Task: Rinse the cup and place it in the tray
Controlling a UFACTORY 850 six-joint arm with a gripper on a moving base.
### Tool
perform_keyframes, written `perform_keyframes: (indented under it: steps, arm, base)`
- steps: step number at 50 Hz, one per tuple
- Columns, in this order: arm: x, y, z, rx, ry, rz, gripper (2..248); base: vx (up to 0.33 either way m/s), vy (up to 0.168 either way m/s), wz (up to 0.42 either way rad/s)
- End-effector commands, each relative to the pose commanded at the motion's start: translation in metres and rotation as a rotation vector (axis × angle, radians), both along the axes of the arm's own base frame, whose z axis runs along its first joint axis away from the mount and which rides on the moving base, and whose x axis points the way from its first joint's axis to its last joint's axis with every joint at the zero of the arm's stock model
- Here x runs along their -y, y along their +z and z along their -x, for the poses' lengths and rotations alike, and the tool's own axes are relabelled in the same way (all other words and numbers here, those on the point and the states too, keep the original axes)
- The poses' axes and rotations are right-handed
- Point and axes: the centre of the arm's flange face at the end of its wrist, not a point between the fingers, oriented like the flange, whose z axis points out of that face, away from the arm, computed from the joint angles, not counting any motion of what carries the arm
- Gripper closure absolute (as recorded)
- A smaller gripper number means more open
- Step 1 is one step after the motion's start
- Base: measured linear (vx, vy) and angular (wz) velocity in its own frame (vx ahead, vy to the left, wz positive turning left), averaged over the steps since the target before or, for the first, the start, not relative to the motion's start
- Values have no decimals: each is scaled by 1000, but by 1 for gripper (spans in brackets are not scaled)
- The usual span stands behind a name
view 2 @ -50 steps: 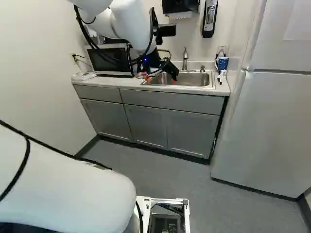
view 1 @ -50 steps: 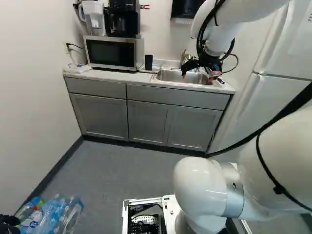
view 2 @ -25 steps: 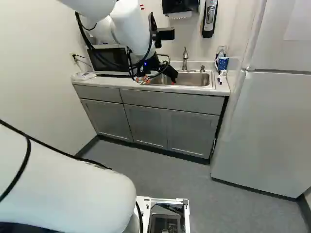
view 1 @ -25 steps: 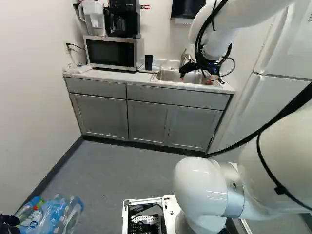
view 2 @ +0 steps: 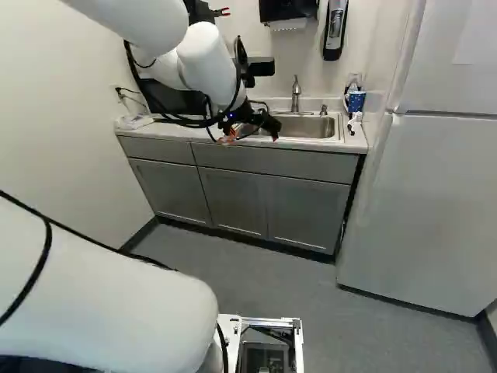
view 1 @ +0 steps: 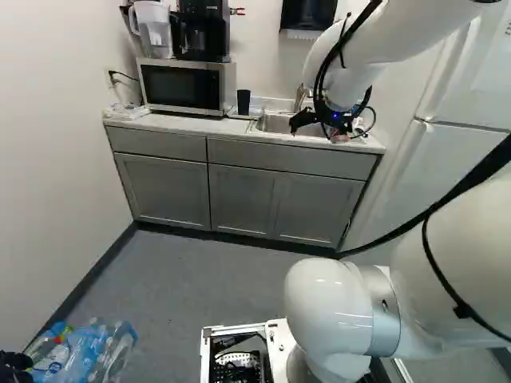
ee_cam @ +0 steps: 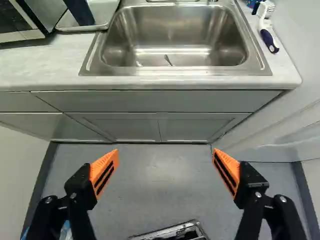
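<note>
In the left base view my gripper hangs over the front of the sink, pointing down. The wrist view shows the gripper open, with orange pads wide apart and nothing between them. A dark cup stands beside the microwave; seen from the wrist, this cup is on the light tray beside the sink. A spoon-like item lies in the basin. In the right base view a blue-and-white mug stands at the counter's far right corner.
The faucet rises behind the sink. A microwave is left of the tray. A brush with a dark blue handle lies right of the sink. The fridge bounds the right side. Bottles lie at the left base view's lower left.
My arm has drawn the gripper back from over the sink toward the counter's front edge and slightly left. It has stayed open. The base has not moved.
</note>
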Motion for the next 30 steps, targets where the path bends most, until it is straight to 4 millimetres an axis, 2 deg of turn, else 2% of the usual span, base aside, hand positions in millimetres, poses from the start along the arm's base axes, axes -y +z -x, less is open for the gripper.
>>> perform_keyframes:
  steps: [30]
  arm:
    - [-21, -62, 5, 104, 49, 25, 3]
  base:
    - [0, 0, 0]
